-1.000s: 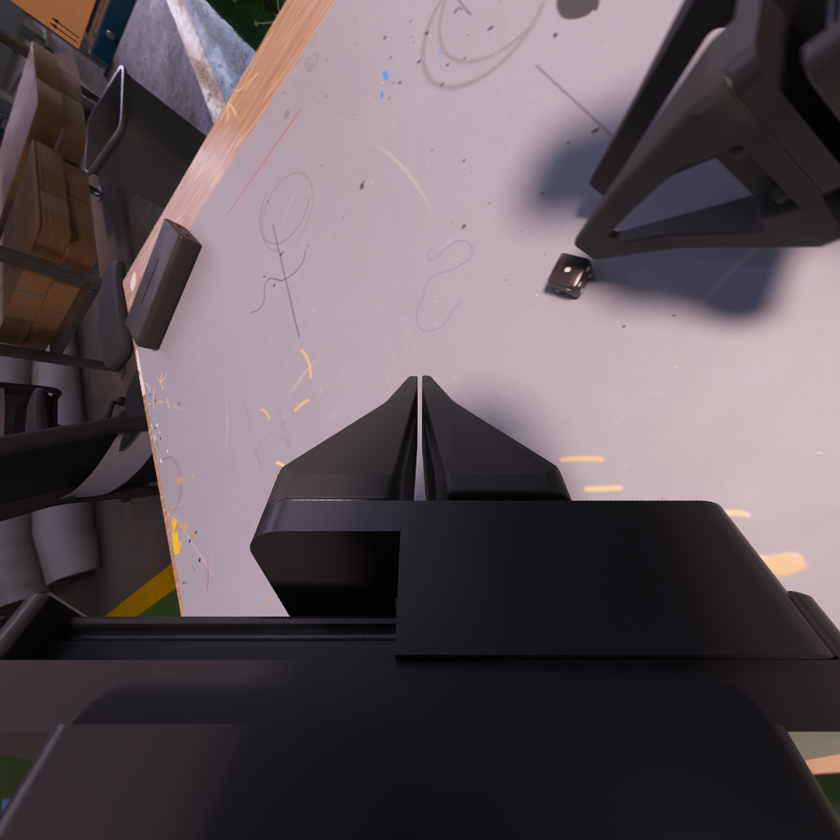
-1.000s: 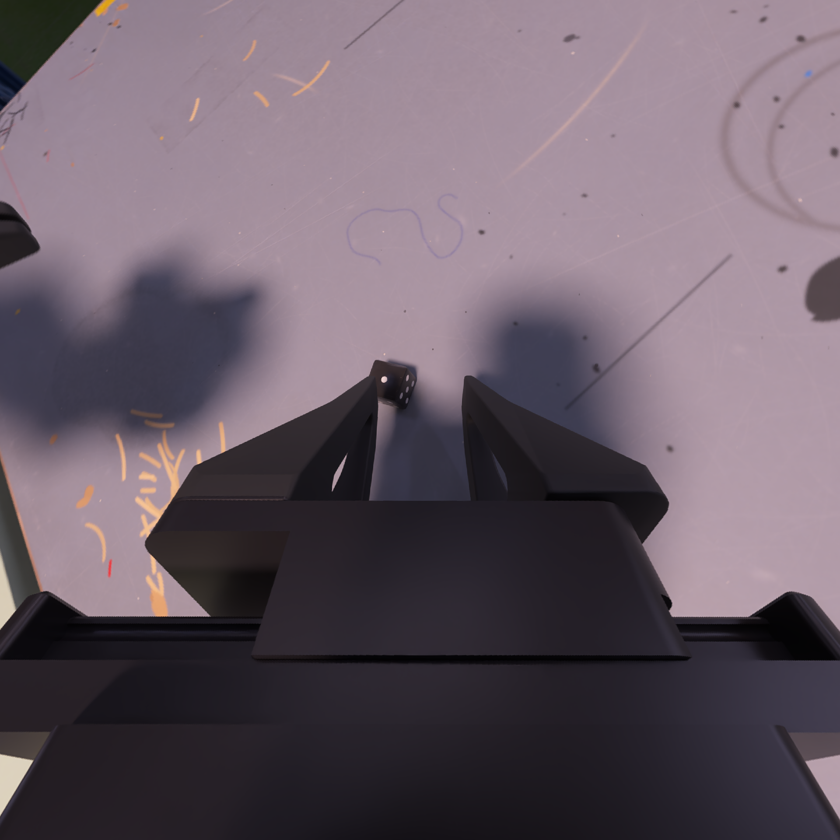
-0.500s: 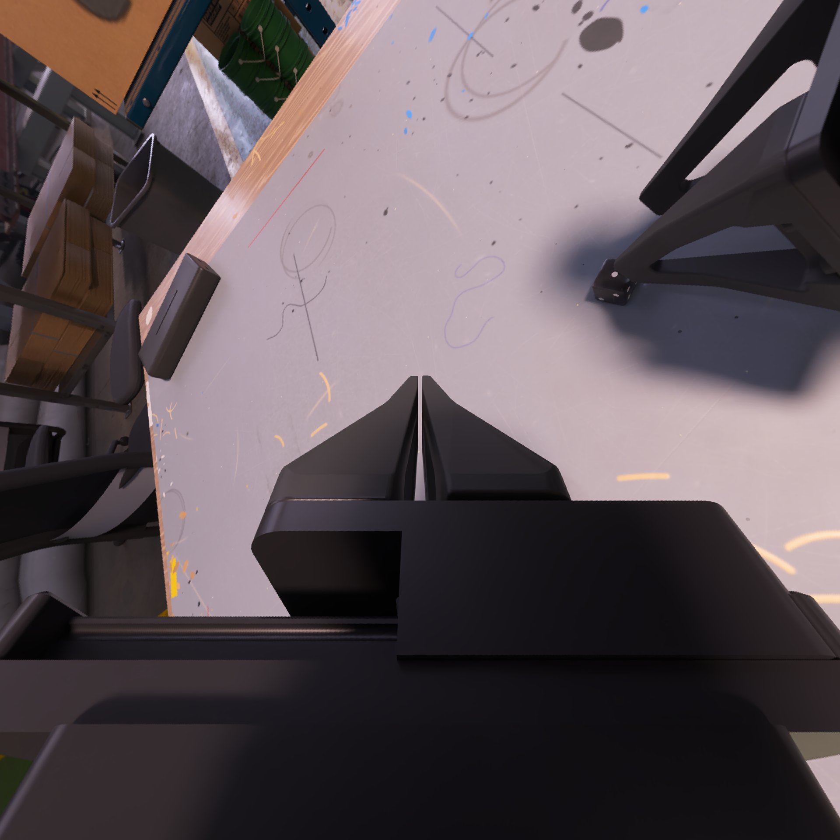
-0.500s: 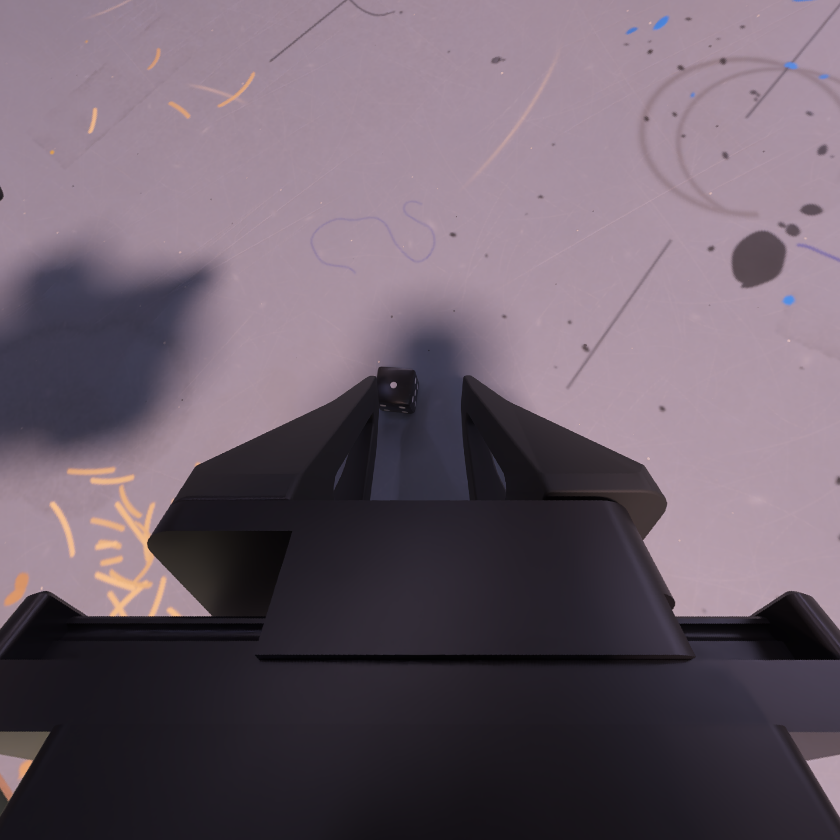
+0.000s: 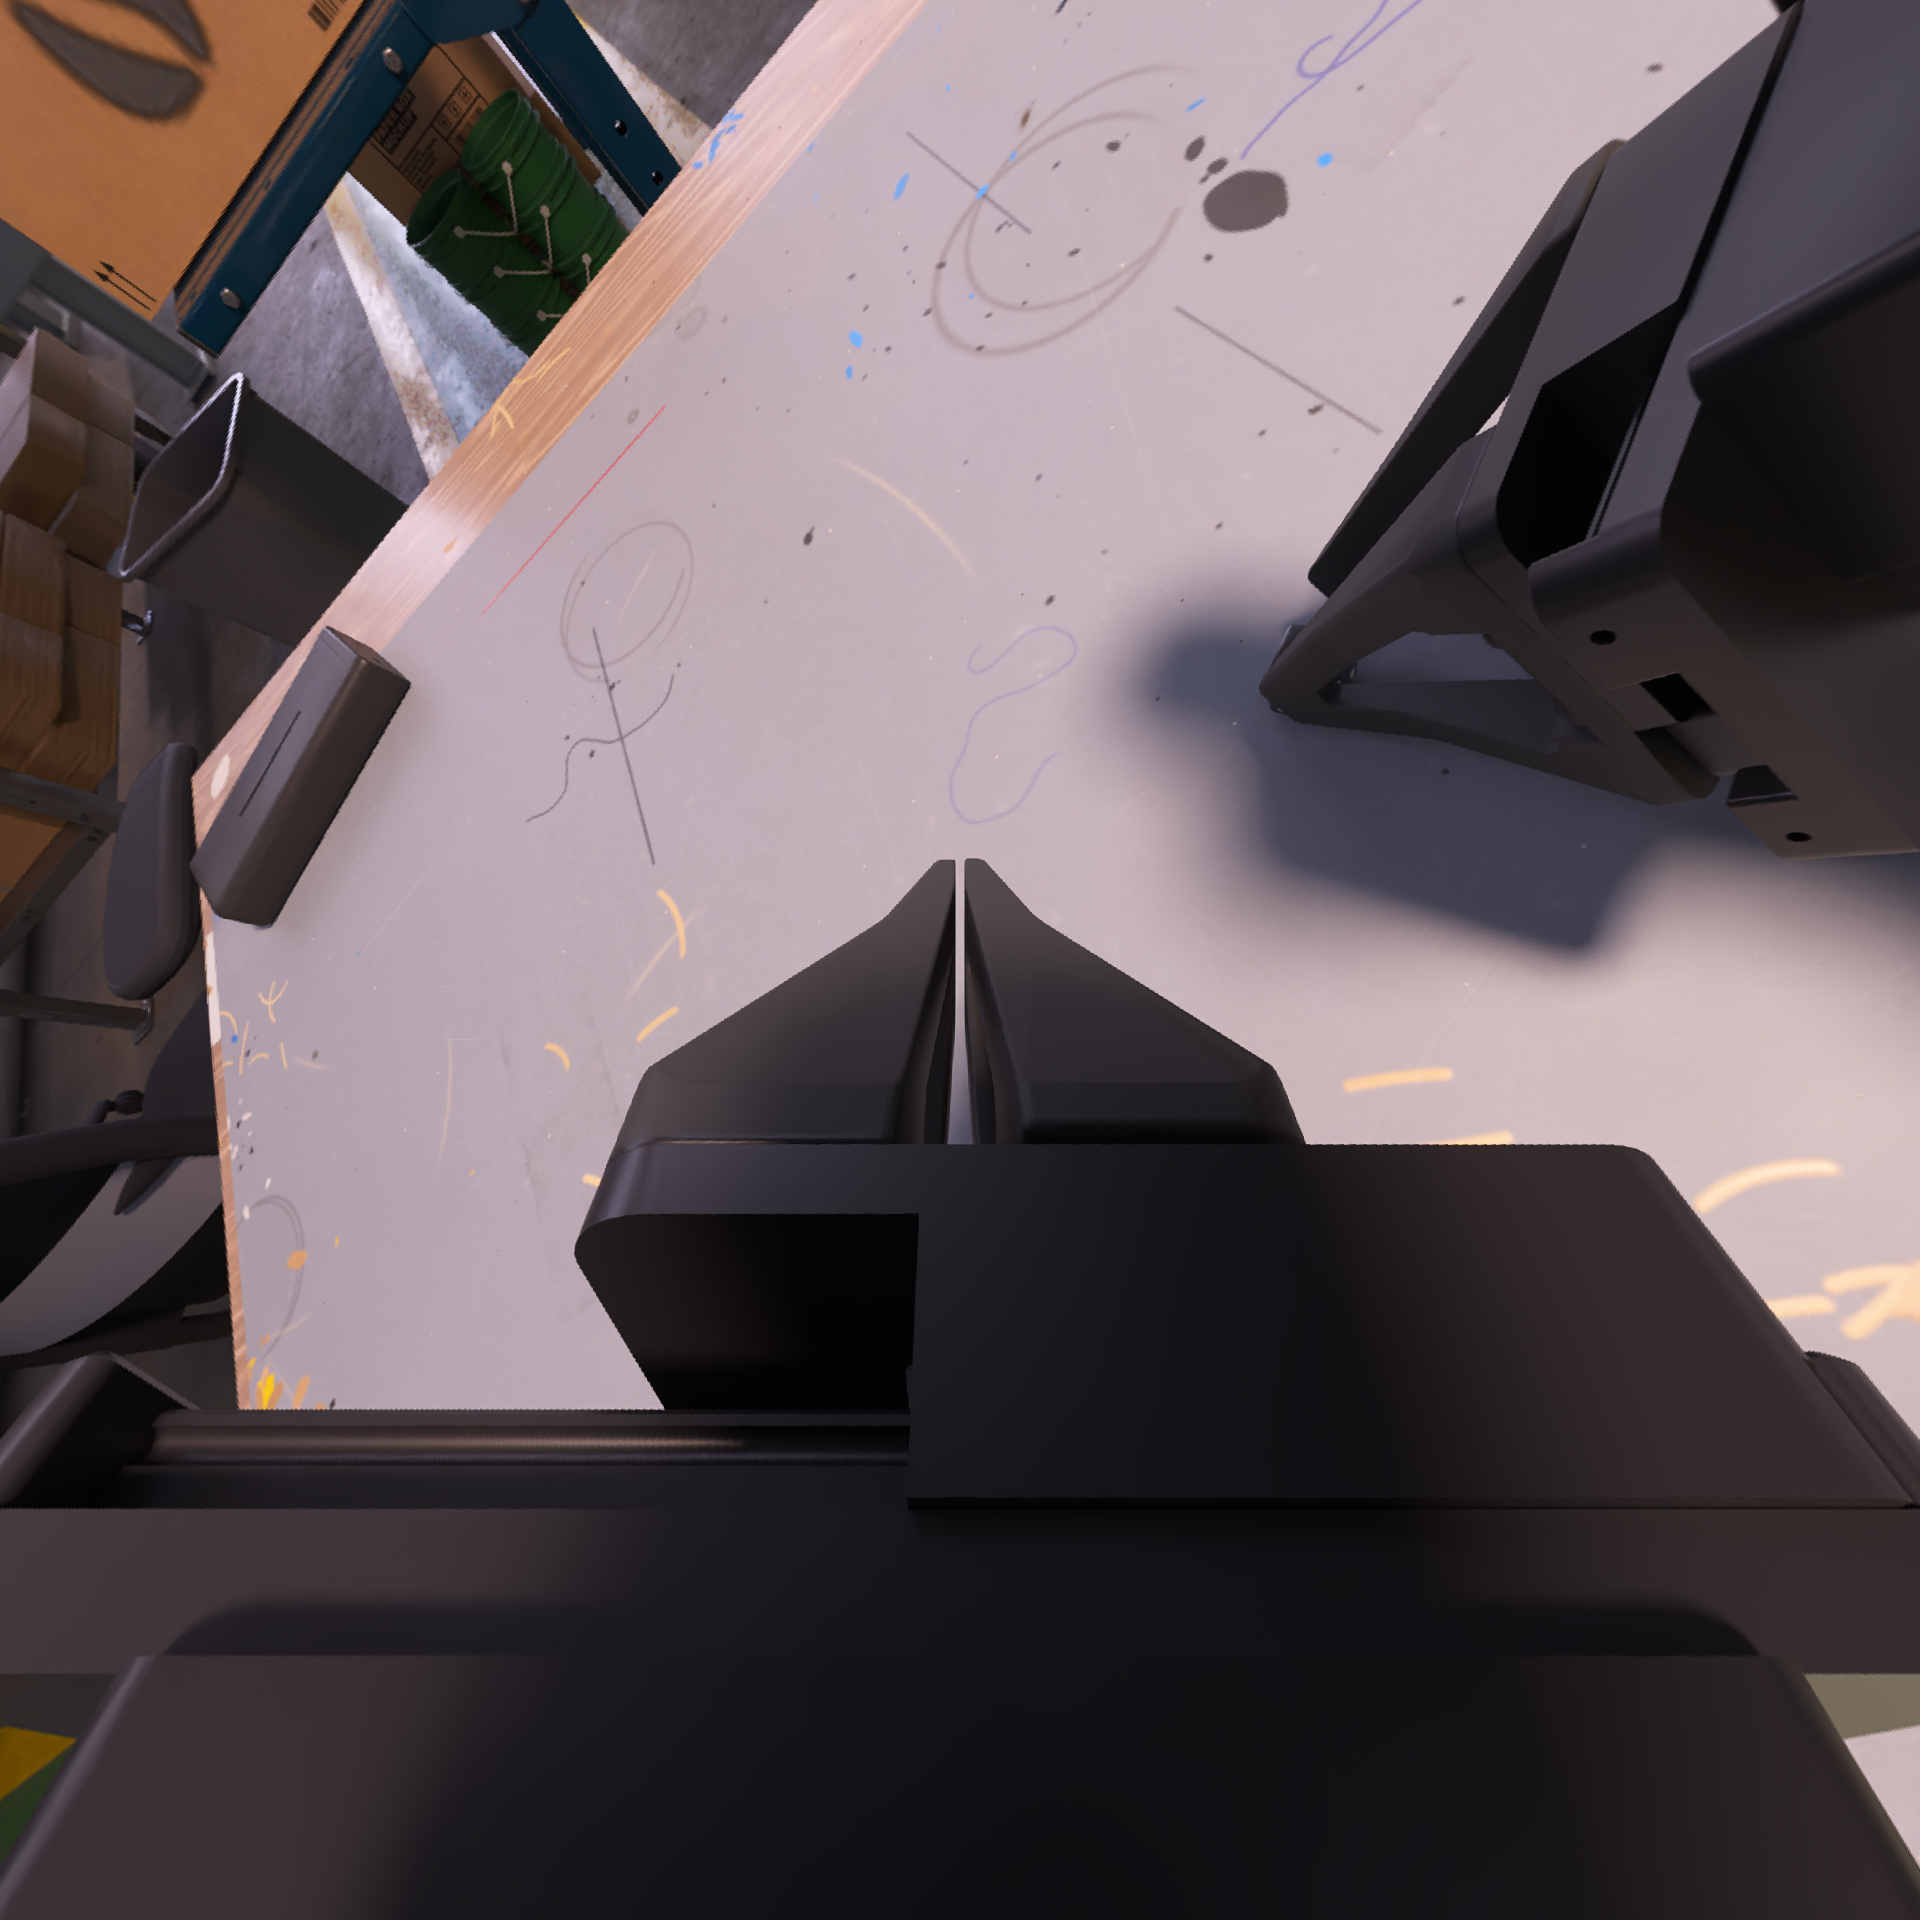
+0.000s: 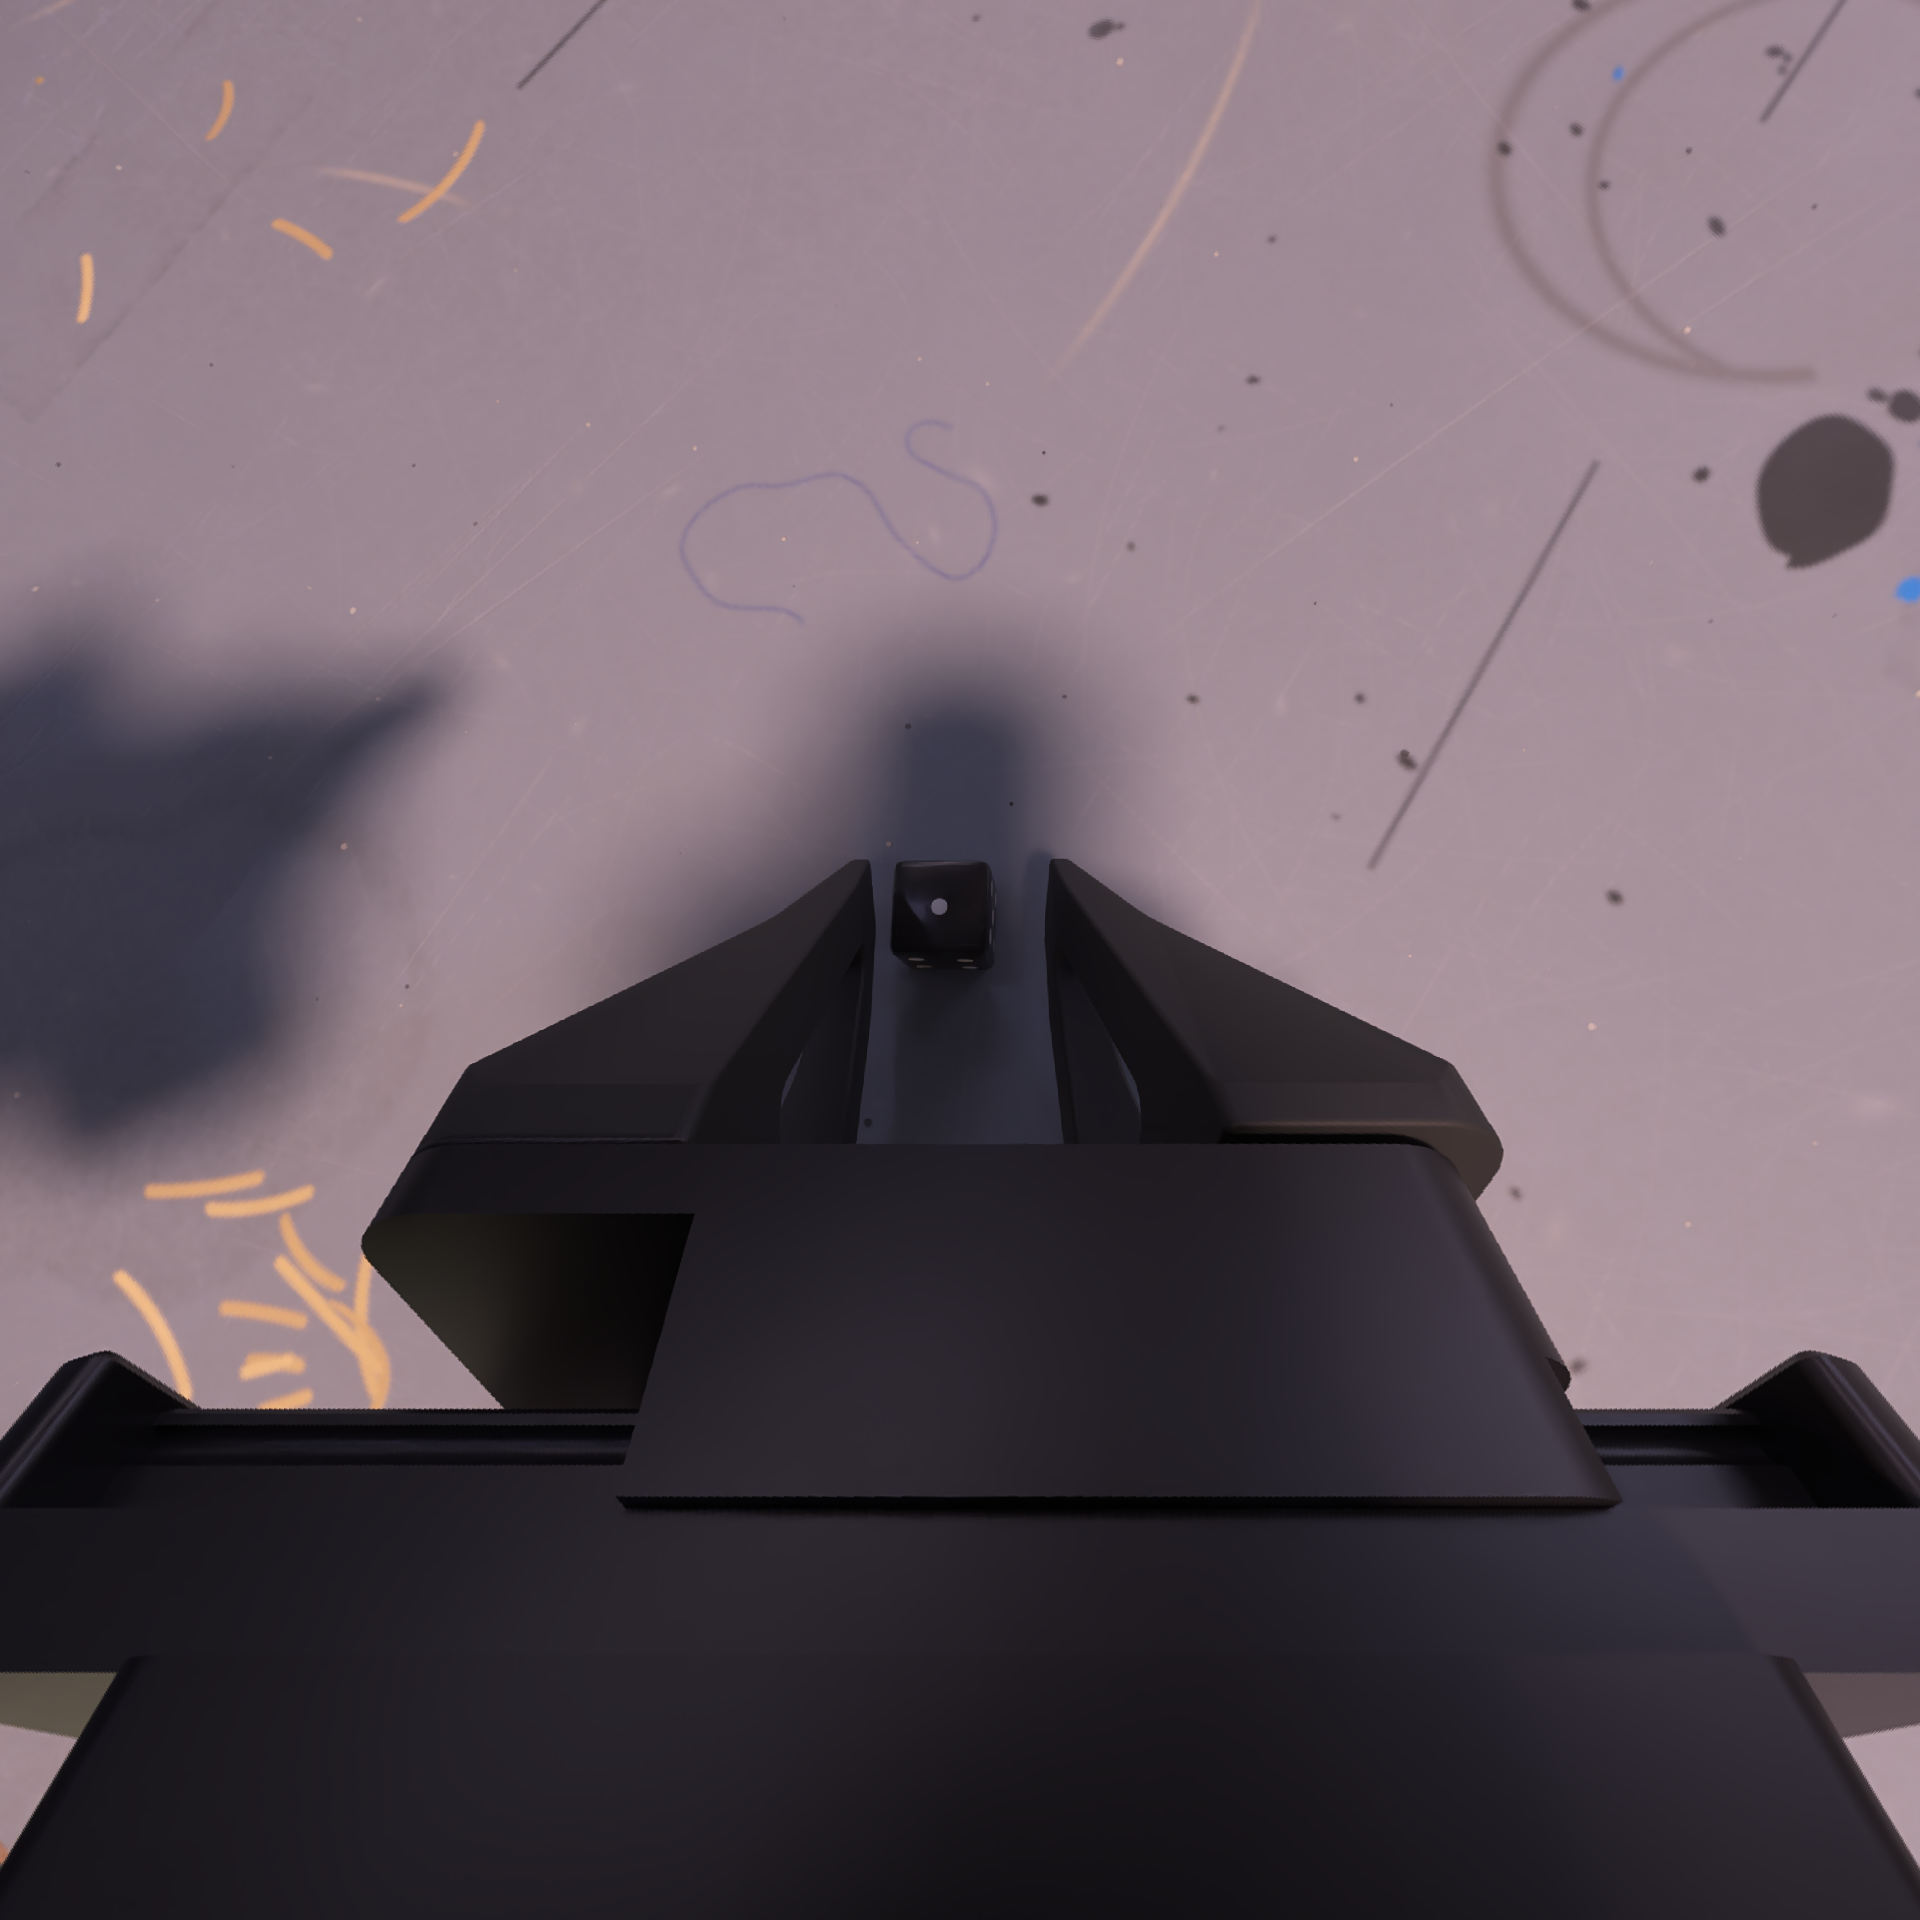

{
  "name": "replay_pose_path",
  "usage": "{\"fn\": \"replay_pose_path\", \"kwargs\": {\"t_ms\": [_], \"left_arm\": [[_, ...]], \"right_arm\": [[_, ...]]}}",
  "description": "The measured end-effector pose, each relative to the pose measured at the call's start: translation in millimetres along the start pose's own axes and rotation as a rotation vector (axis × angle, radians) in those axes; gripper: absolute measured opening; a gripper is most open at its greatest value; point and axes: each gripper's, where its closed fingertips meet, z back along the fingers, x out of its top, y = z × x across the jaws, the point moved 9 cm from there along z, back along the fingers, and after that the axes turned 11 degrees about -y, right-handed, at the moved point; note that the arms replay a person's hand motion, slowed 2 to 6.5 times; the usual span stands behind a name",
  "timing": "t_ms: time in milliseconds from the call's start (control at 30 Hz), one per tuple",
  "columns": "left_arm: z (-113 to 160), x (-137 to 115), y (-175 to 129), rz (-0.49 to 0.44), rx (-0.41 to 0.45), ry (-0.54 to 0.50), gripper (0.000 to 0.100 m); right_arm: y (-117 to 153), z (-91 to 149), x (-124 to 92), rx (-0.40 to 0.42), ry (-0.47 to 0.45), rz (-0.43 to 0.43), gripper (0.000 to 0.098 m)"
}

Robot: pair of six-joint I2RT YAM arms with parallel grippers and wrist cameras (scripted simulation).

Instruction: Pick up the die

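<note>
One die (image 6: 940, 914) between parted right claw (image 6: 958, 883) tips, contact unclear

Scuffed grey table (image 5: 790, 644) w/ wood edge, cardboard boxes (image 5: 114, 114), grey bin (image 5: 239, 488), concrete floor (image 5: 312, 343)

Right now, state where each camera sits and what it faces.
Left wrist view: rides the left claw, shut, facing down at the table; the right claw shows far right.
Right wrist view: rides the right claw, open, looking down at the die between its fingers.
Shared: the blue squiggle and the black blot.
</note>
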Motion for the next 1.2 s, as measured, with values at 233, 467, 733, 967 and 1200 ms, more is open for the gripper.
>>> {"fn": "replay_pose_path", "kwargs": {"t_ms": [233,467,733,967,1200], "left_arm": [[2.4,-3.2,0.2,0.021,-0.024,-0.008,0.001],[5.9,-3.9,3.4,0.039,-0.024,-0.016,0.001],[9.6,-3.4,6.6,0.054,-0.018,-0.027,0.001],[10.2,-5.0,6.9,0.052,-0.019,-0.019,0.001],[9.4,-6.4,5.6,0.047,-0.026,-0.01,0.001]], "right_arm": [[1.9,-3.5,-2.0,-0.02,0.002,-0.01,0.027],[5.6,-8.3,1.0,-0.031,0.001,-0.002,0.021],[5.9,-9.1,1.5,-0.034,0.004,0.018,0.0162],[0.3,-5.1,4.2,0.036,0.062,0.103,0.0163],[-24.0,10.7,24.2,0.153,0.156,0.395,0.0163]]}}
